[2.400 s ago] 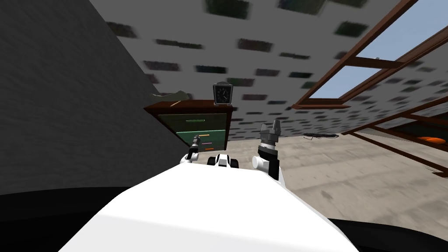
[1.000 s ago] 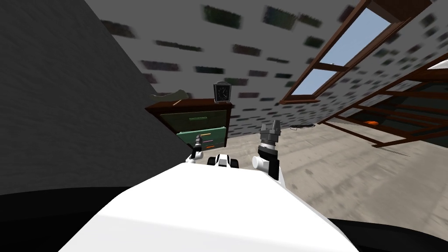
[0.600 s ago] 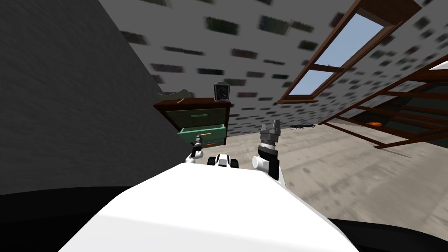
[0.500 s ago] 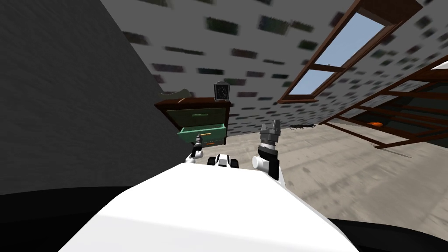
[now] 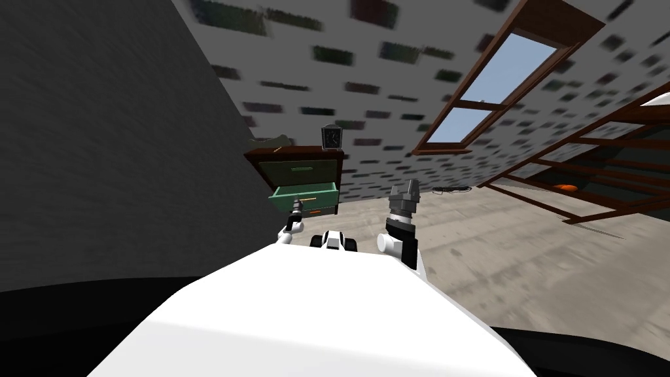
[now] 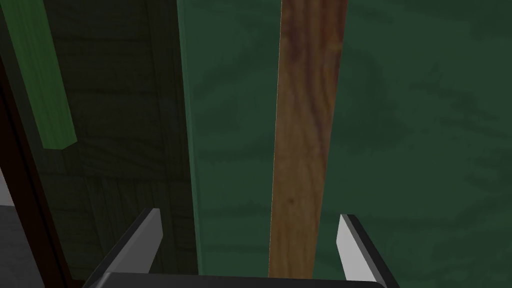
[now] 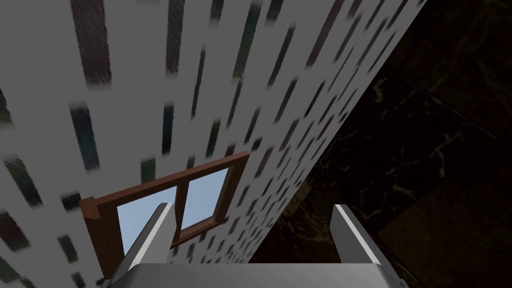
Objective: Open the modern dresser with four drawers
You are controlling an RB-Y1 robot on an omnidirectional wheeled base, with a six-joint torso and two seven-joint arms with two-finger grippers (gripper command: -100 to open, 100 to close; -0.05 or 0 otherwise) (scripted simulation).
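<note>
The dresser has a dark brown frame and green drawers, and stands against the patterned wall beside a grey wall. Its second drawer is pulled out; the top drawer is closed. My left gripper is at the pulled drawer's front. In the left wrist view the left gripper is open, its fingers either side of the brown wooden handle bar on the green drawer front, without pressing it. The upper drawer's green handle lies beyond. My right gripper is raised and open, empty.
A dark clock and a greyish lump sit on the dresser top. The grey wall runs close along my left. A brown-framed window and wooden frames are to the right; a dark cord lies on the floor.
I have backed away from the dresser, and the second drawer has slid out with my left hand. The head view has also swung a little.
</note>
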